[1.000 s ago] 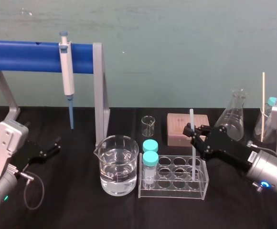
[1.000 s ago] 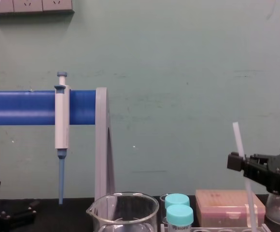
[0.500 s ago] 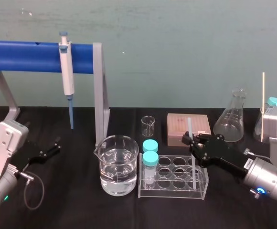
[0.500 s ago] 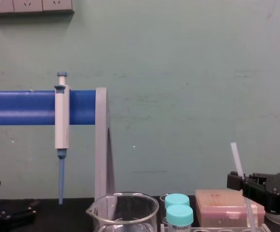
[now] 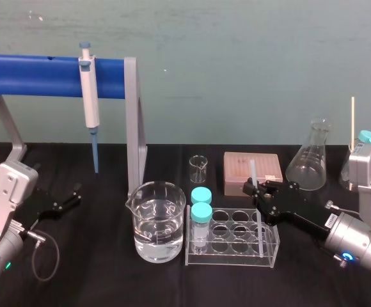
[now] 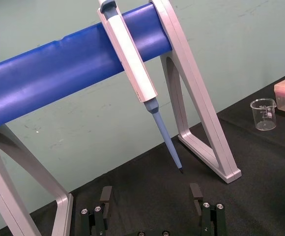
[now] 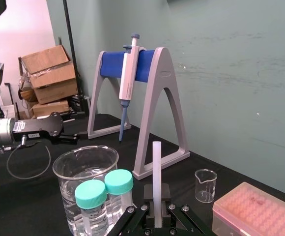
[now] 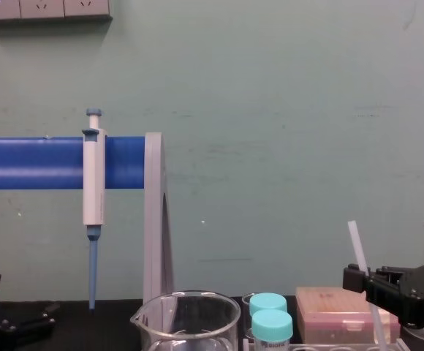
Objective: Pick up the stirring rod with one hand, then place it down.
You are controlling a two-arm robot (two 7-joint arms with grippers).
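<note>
Rack of clear plastic (image 5: 230, 261) sits near the black table's (image 5: 109, 281) front edge, beside a glass beaker of water (image 5: 159, 220). A well at the rack's right end takes the lower end of the thin white translucent stirring rod (image 5: 253, 174), which stands nearly upright. The black right gripper (image 5: 257, 190), reaching in from the right edge, is clamped on it just above the rack. The rod looks light, stiff, smooth and probably brittle, so a gentle mid-shaft pinch suits it. The black left gripper (image 5: 75, 195) idles with fingers spread by the left edge. Farther back, a white-and-blue pipette (image 5: 89, 96) hangs on its stand.

Nothing legible — the small beaker (image 6: 263, 114) bears unreadable marks.
</note>
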